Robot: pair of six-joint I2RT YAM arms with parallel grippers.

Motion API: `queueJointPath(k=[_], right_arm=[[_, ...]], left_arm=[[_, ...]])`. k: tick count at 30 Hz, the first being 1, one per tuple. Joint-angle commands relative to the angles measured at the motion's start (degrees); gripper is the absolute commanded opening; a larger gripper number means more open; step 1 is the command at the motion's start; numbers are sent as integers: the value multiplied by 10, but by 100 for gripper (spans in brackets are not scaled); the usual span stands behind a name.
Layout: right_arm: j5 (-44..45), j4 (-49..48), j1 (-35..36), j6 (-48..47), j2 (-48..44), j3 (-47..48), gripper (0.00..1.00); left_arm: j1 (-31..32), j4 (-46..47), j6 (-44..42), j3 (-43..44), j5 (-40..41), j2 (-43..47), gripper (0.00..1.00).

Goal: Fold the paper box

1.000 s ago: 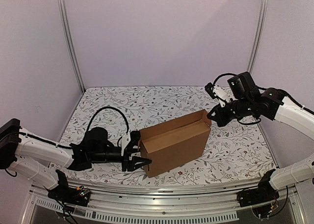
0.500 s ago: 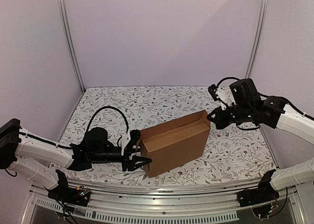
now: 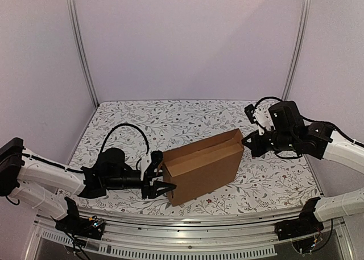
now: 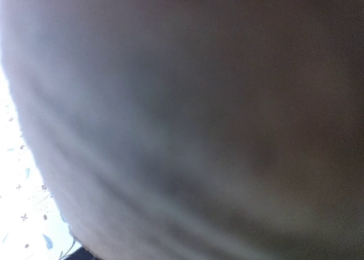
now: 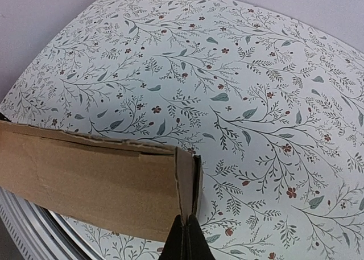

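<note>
Two robot arms worked at opposite ends of the paper box (image 3: 202,166) on a floral-patterned table (image 3: 170,115). Nearest the camera, a metal rail (image 3: 187,228) ran along the table's front edge, with the arm bases bolted at either end of it. Just beyond the rail, the left gripper (image 3: 164,172) reached in low from the left, its jaws spread across the box's near-left end, one finger on each side, clamping the cardboard. Its wrist camera showed only blurred brown cardboard (image 4: 199,129) pressed close, with a sliver of tablecloth at the left edge. The box stood near the front of the table, angled from near left to far right, its plain brown faces unmarked and its top edge slightly ragged (image 5: 96,177). At the far-right corner, the right gripper (image 3: 245,139) was fully closed, its tip (image 5: 185,237) right at the box's end wall; whether they touched could not be told. Behind the box, open tablecloth stretched to the back wall, between two metal posts (image 3: 79,44).
</note>
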State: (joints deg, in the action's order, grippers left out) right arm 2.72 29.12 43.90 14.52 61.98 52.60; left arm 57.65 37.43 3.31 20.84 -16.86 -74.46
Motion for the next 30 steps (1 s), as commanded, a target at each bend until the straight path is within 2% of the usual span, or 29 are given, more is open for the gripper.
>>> queueJointPath(k=[1, 11, 12, 13, 17, 19, 22, 25, 30], right_arm=[[14, 27, 10, 17, -14, -38, 0], [41, 3, 17, 32, -50, -65, 0], [47, 5, 18, 28, -56, -60, 4], [53, 8, 18, 26, -61, -53, 16], [65, 18, 17, 6, -65, -15, 46], [75, 29, 17, -11, -58, 8, 54], [85, 48, 17, -38, -34, 43, 60], [76, 62, 11, -75, -5, 72, 60], [7, 77, -15, -110, 35, 105, 48]], left_arm=[[0, -55, 15, 5, 28, 11, 26], [0, -95, 2, 23, 32, 19, 28], [1, -98, 2, 24, 31, 19, 28], [1, -100, 0, 24, 31, 19, 28], [0, -110, -5, 30, 29, 18, 27], [0, -113, -5, 32, 26, 18, 27], [0, -117, -6, 32, 23, 20, 27], [0, -119, -7, 31, 22, 22, 27], [0, -119, -7, 28, 18, 26, 27]])
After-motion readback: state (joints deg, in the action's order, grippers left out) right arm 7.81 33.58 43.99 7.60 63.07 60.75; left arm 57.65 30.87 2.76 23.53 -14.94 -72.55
